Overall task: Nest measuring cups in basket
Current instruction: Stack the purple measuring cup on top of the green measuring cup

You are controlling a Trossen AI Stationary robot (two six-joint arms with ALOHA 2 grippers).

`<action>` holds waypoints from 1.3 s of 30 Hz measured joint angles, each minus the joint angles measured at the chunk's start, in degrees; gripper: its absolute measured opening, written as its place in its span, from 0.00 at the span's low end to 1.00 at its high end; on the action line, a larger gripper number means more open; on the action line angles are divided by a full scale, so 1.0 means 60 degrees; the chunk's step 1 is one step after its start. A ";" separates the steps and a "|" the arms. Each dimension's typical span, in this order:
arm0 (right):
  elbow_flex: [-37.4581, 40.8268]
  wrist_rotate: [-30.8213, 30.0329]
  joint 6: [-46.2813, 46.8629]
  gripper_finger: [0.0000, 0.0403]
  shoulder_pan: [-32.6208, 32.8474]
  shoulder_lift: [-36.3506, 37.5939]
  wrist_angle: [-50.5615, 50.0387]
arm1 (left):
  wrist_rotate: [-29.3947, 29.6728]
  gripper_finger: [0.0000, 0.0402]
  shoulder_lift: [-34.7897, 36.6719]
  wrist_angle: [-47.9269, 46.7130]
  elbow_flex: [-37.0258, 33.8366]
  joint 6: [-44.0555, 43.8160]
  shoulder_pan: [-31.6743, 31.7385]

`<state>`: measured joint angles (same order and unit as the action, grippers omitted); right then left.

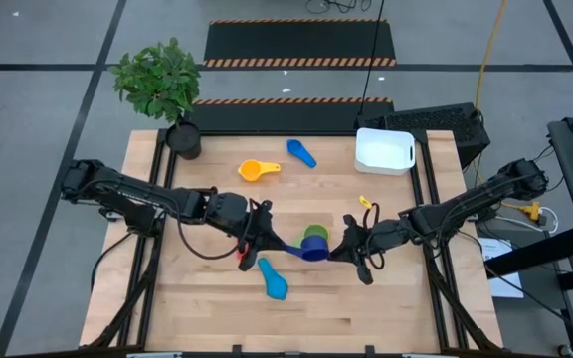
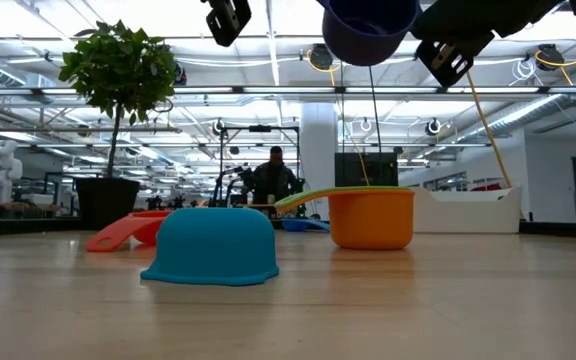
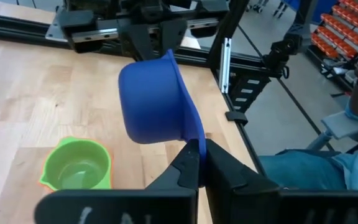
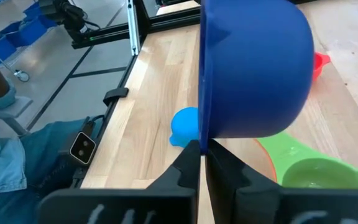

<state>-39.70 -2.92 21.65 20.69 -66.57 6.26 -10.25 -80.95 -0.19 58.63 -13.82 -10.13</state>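
The navy measuring cup [image 1: 313,249] hangs above the table's middle between both grippers, its opening on its side. My left gripper [image 1: 264,231] is shut on its handle and my right gripper [image 1: 351,242] is shut on the opposite rim. Beneath and just beyond it, a green cup [image 1: 315,233] sits inside an orange cup [image 2: 371,217]. The light blue cup [image 1: 274,279] rests upside down on its rim toward the near edge. The red cup [image 2: 128,230] lies beside it, mostly hidden under my left gripper in the high view. The white basket [image 1: 384,149] stands at the far right. My left gripper pinches the free end of the navy cup's flat handle [image 3: 196,142] between its two fingers, coming level from the table's left. The cup is lifted clear, its bowl [image 3: 154,99] turned sideways beyond the fingertips. My right gripper pinches the navy cup's rim [image 4: 202,138] on the side opposite the handle, coming level from the table's right. The bowl [image 4: 260,68] bulges to one side of the fingers, well above the table.
A yellow-orange cup [image 1: 257,170] and a mid blue cup [image 1: 301,152] lie on the far half of the table, and a small yellow piece [image 1: 366,203] near my right arm. A potted plant [image 1: 182,137] stands at the far left corner. Bare wood spans the near edge.
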 joint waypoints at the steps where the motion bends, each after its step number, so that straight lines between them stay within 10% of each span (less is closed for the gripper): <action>1: 0.0000 0.0003 0.0004 0.03 0.0000 0.0000 0.0002 | 0.0009 0.03 0.0000 0.0000 -0.0004 0.0014 0.0000; 9: 0.0000 -0.0316 0.0284 0.22 0.0014 0.0149 -0.0370 | 0.0483 0.01 0.0000 -0.0001 -0.0007 -0.0023 -0.0179; 23: 0.0000 -0.2834 0.1440 0.49 0.0118 0.1629 -0.3202 | 0.5366 0.01 -0.0159 0.1678 -0.0015 -0.1522 -0.2064; 39: 0.0310 -0.3784 0.3354 0.49 0.2442 0.2490 -0.3568 | 0.9660 0.01 -0.5050 0.9751 -0.0011 -0.1944 -0.3650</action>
<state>-37.85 -25.62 41.77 35.34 -51.62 -15.15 47.71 -111.25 58.32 58.57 -25.49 -32.03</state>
